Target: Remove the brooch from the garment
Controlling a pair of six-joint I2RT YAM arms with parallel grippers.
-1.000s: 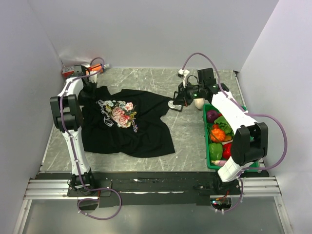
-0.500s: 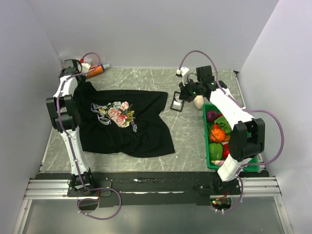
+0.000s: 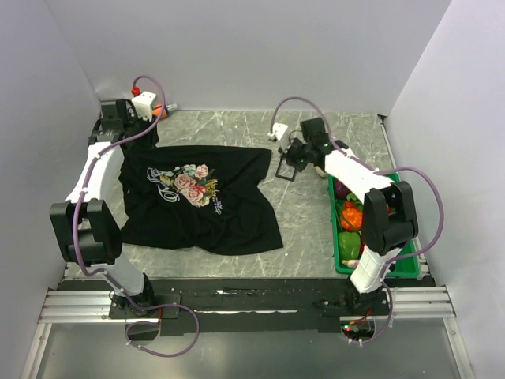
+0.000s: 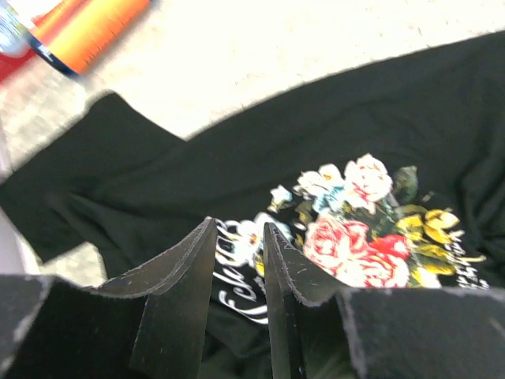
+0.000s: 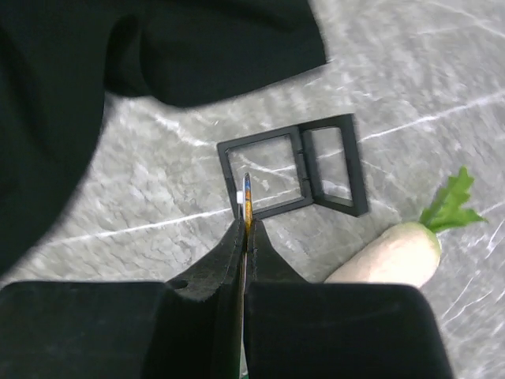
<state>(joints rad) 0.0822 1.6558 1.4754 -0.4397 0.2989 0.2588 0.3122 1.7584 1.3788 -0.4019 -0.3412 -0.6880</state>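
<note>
While right fingers [image 5: 225,264] pinch brooch [image 5: 246,192] over open black box [image 5: 304,166] | left fingers [image 4: 185,272] apart above garment [image 4: 394,87] | green bin [image 3: 334,245] holds vegetables [image 3: 353,215]

The large cotton T-shirt [image 3: 229,213] is black. Its chest print [image 3: 189,183] has pink roses, green leaves, yellow touches and white swirling script. The flat stone-look tabletop [image 3: 308,221] is grey, veined with white. The small hinged square frame box [image 5: 292,170] is black. The tiny thin metal brooch [image 5: 247,197] shows gold-orange with a blue tip. The tapered radish [image 5: 394,257] is white with green leaves. The rectangular plastic basket [image 3: 334,237] is green and holds purple, orange, red and green produce. The plastic tube [image 4: 87,24] is orange. The left arm [image 3: 95,174] and right arm [image 3: 355,174] are white with black joints.
</note>
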